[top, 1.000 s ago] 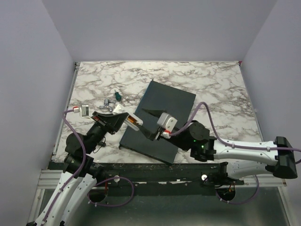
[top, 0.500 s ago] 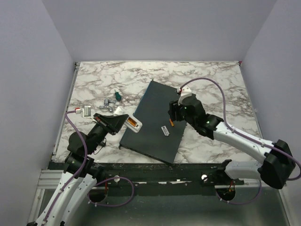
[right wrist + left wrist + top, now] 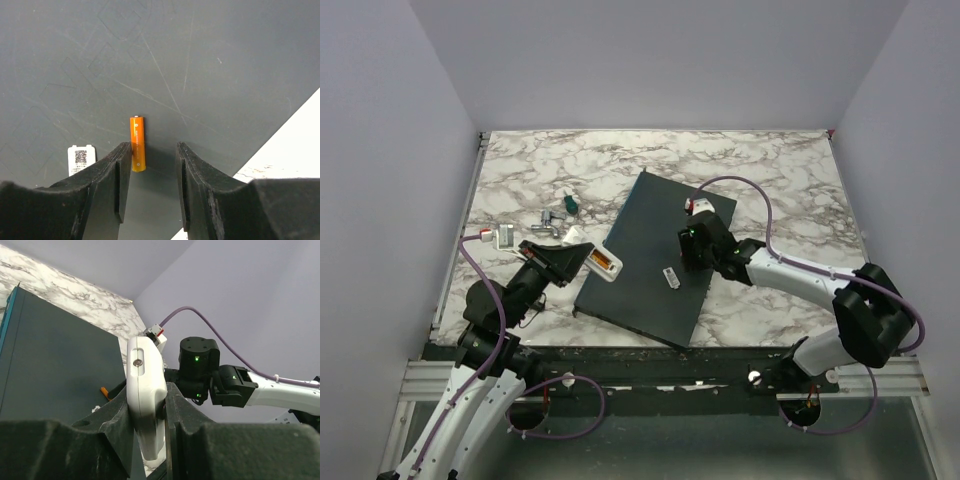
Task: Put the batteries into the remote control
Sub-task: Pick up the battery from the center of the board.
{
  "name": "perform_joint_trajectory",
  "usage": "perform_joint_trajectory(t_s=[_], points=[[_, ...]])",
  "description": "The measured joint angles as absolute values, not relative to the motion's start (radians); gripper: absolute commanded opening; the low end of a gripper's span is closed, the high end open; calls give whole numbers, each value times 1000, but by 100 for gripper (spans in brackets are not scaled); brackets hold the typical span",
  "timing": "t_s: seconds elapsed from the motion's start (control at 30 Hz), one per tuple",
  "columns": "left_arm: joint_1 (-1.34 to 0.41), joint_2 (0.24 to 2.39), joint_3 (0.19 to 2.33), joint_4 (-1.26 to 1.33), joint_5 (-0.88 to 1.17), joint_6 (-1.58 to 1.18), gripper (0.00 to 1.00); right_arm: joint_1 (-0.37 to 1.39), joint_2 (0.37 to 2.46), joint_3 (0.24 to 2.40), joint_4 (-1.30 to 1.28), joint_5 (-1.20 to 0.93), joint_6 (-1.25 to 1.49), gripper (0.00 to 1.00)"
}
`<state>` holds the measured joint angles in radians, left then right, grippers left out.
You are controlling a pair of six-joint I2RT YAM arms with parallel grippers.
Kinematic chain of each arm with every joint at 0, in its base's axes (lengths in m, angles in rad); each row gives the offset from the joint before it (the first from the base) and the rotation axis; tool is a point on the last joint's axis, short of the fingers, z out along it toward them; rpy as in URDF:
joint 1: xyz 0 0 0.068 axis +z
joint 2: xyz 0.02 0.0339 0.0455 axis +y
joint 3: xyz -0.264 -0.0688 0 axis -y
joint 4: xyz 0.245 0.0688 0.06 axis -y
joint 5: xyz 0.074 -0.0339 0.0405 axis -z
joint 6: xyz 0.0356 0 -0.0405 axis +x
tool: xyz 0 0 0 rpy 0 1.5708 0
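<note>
Stretching across the marble table (image 3: 770,170), a dark grey slab (image 3: 640,260) lies aslant between the two arms. Over it hangs the right gripper (image 3: 152,150), jaws partly apart and holding nothing. Near the slab's left edge, the left gripper (image 3: 147,395) is clamped tight on the white remote control (image 3: 144,375), held off the table. An orange battery (image 3: 137,143) lies on the slab just beside one right finger (image 3: 120,170); a small white tab (image 3: 80,159) rests nearby.

Dark grey slab (image 3: 640,230), marbled table (image 3: 770,170)
</note>
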<state>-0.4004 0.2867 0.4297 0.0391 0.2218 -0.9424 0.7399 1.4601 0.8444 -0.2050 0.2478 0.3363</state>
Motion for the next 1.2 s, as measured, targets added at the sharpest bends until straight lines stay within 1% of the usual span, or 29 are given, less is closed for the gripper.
perform_joint_trajectory(t_s=[0.27,0.43,0.53,0.67,0.73,0.8,0.87,0.97,1.1,1.2], points=[[-400,286,430,39,222,-942,0,738,1488,847,-202,215,343,35],[-400,286,430,40,222,-942,0,737,1499,855,-205,212,336,23],[-400,286,430,43,222,-943,0,734,1504,861,-208,207,328,13],[-400,286,430,43,223,-944,0,732,1502,865,-212,189,313,4],[-400,286,430,44,225,-947,0,732,1490,865,-220,166,299,1],[-400,287,430,47,233,-951,0,732,1460,864,-230,139,277,1],[-400,289,430,59,244,-957,0,732,1385,853,-218,105,247,1],[-400,296,430,80,259,-967,0,732,1188,797,-133,14,190,1],[-400,312,430,110,281,-978,0,731,892,656,99,-168,101,1],[-400,314,430,126,292,-982,0,732,753,556,252,-296,48,1]])
